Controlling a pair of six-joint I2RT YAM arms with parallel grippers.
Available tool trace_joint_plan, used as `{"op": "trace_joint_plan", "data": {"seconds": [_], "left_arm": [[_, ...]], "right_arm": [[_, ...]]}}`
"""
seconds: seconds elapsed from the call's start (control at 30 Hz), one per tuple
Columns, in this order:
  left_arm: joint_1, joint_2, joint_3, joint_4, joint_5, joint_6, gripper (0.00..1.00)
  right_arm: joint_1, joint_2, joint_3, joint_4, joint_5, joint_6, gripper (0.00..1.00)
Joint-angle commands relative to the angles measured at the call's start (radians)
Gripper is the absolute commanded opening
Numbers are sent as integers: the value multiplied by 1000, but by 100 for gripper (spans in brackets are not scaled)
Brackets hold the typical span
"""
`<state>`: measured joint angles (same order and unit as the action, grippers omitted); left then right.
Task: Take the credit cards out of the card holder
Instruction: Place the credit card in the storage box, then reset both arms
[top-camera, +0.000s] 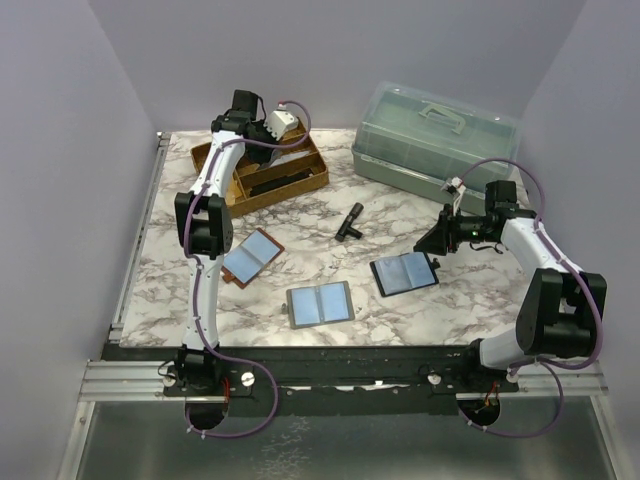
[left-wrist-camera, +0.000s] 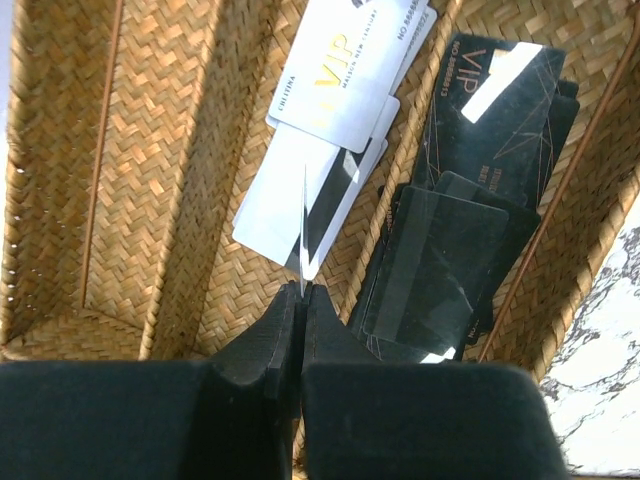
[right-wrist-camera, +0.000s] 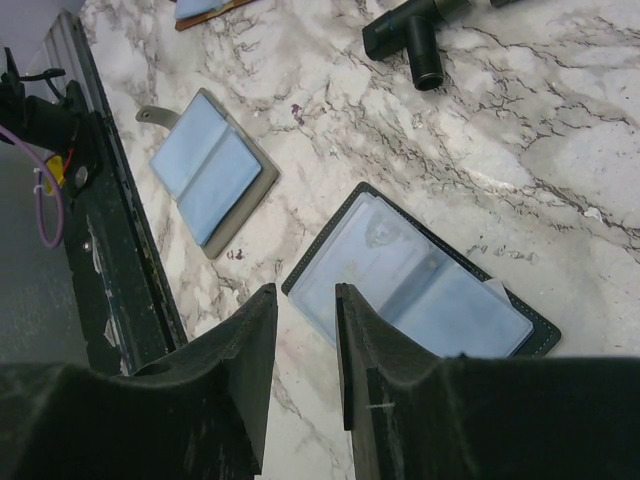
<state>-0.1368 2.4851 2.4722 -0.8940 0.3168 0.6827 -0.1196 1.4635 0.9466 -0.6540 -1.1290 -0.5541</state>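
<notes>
Seemingly dropping off one credit card (left-wrist-camera: 303, 215), pinched edge-on in the left gripper (left-wrist-camera: 302, 292) over the woven tray (left-wrist-camera: 120, 200). Next: release, then dip the right gripper (right-wrist-camera: 305, 300), narrowly parted and empty, into the black card holder (right-wrist-camera: 420, 270)

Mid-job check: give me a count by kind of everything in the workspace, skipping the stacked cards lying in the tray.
Card holders: 3 (brown, grey, black)
Woven tray: 1
Clear lidded box: 1
Black T-shaped fitting: 1
Card pinched in left gripper: 1
Total: 7
</notes>
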Motion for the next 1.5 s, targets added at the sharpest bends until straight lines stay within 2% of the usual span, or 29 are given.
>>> {"op": "trace_joint_plan", "data": {"seconds": [0.0,0.17,0.27,0.37,0.43,0.7,0.87,1.0,1.17,1.27,1.33,1.4,1.47], "left_arm": [[11,26,35,-20,68,60,0],[21,57,50,6,102,53,1],[24,73,50,31,100,38,10],[24,84,50,46,100,27,13],[24,89,48,60,92,13,20],[12,46,32,239,-82,-135,28],[11,-93,-116,402,-218,-282,31],[17,-262,-300,509,-222,-418,36],[50,-538,-676,720,-24,-713,47],[98,-719,-954,960,114,-988,63],[126,-842,-1167,1164,199,-1198,96],[165,-948,-1363,1347,281,-1373,99],[175,-1038,-1506,1444,330,-1499,99]], "right_arm": [[-1,18,2,-23,-35,-23,35],[-1,23,2,-22,-32,-24,35],[-1,23,3,-22,-32,-24,35],[-1,26,1,-21,-32,-23,35],[-2,26,0,-22,-35,-22,35],[-1,29,2,-21,-28,-21,35],[-1,21,1,-17,-15,-20,35],[-1,2,-4,-11,2,-20,35],[-1,-38,-11,9,17,-12,36],[0,-60,-12,14,7,-11,37],[-2,-75,-11,16,6,-11,38],[-1,-100,-15,22,6,-11,39],[-3,-132,-25,32,1,-7,43]]}}
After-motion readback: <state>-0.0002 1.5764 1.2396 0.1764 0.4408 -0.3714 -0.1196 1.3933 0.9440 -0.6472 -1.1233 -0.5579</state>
